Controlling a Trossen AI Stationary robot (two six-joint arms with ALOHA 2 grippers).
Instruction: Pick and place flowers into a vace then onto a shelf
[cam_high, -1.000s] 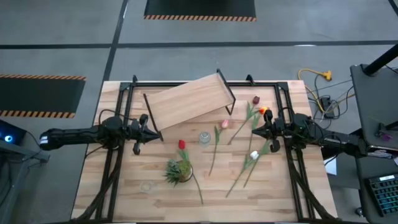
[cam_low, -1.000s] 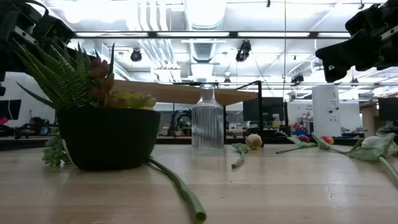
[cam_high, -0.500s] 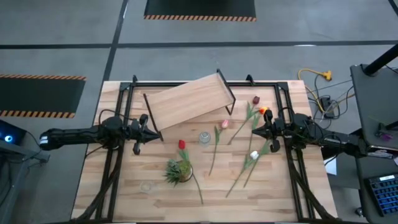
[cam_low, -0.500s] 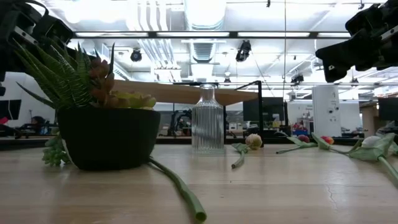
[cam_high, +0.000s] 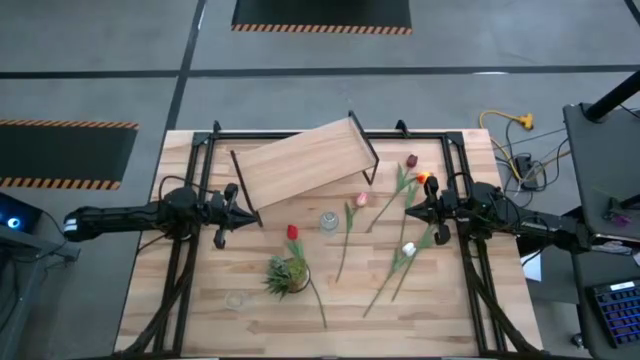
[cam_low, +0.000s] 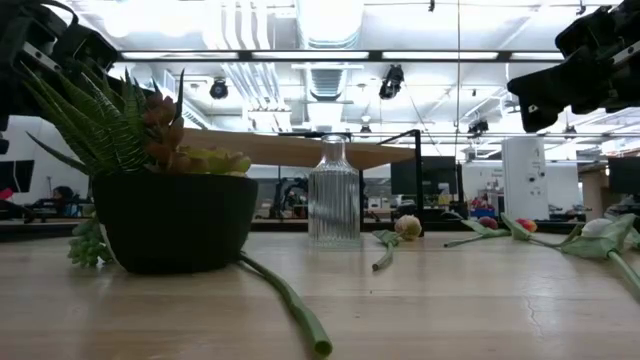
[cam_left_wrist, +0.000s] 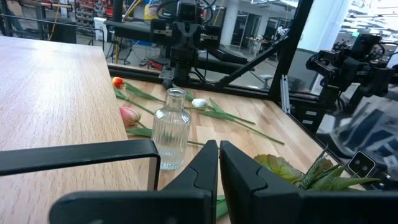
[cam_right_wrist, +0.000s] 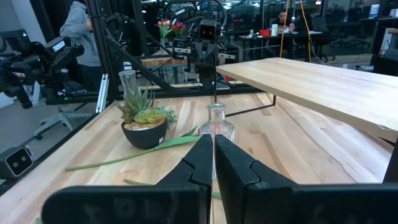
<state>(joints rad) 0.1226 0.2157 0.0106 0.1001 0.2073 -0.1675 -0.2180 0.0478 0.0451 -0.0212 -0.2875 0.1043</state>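
while both arms wait: nothing is lifted yet, a start pose by my reading.
left gripper: fingers pressed together, empty, mid-left of the high view, just beside the shelf's near end.
right gripper: closed tight, empty, mid-right, among the stems.
flowers: lying flat right of centre, one red stem by the potted plant.
vase: upright at centre, empty, reachable by either arm.
shelf: angled, upper centre.
surface: light wood table.
room: grey floor, hazard-striped mats.

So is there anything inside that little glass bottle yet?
No. The glass bottle looks empty, with no stems in it; the flowers lie flat on the table. Its ribbed glass blurs the very bottom.
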